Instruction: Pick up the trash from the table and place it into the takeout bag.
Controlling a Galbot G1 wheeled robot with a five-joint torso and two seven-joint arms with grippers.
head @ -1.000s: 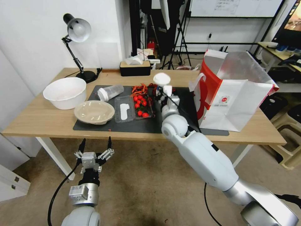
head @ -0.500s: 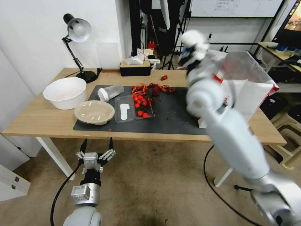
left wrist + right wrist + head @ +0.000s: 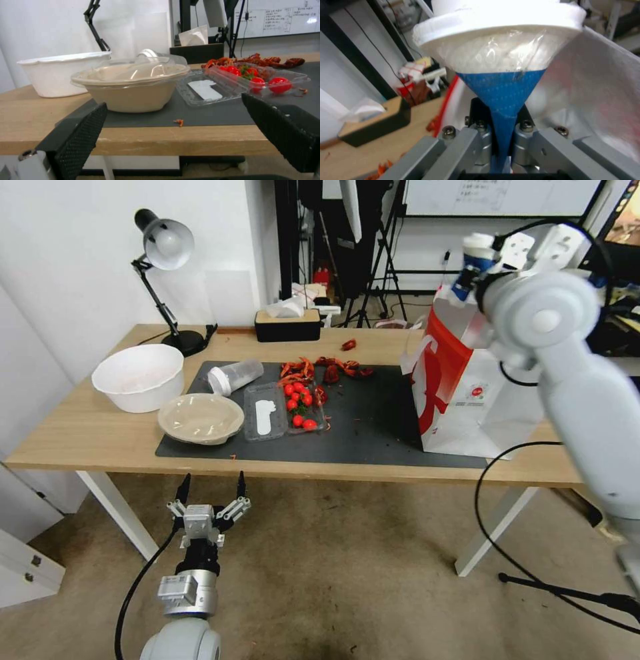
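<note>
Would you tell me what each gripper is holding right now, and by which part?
The right gripper holds the blue paper cup pinched flat at its lower body, over the takeout bag. The left gripper, below the table edge, holds nothing.

The blue paper cup (image 3: 501,96) sits squeezed between the grey fingers (image 3: 460,147) of the right gripper (image 3: 501,150), its lower part pinched flat into a narrow blue strip where they clamp it. Above the grip the cup flares wide, and clear plastic film (image 3: 506,57) wraps its upper wall under the white lid (image 3: 500,25). Behind and beside the cup stands the takeout bag (image 3: 603,82), its silver foil lining showing on the inner wall and a red edge (image 3: 448,100) running down its near side. Farther off, a black box with a light-wood top (image 3: 375,122) holding white tissue rests on the wooden surface (image 3: 360,160), with red scraps (image 3: 433,125) near the bag.
</note>
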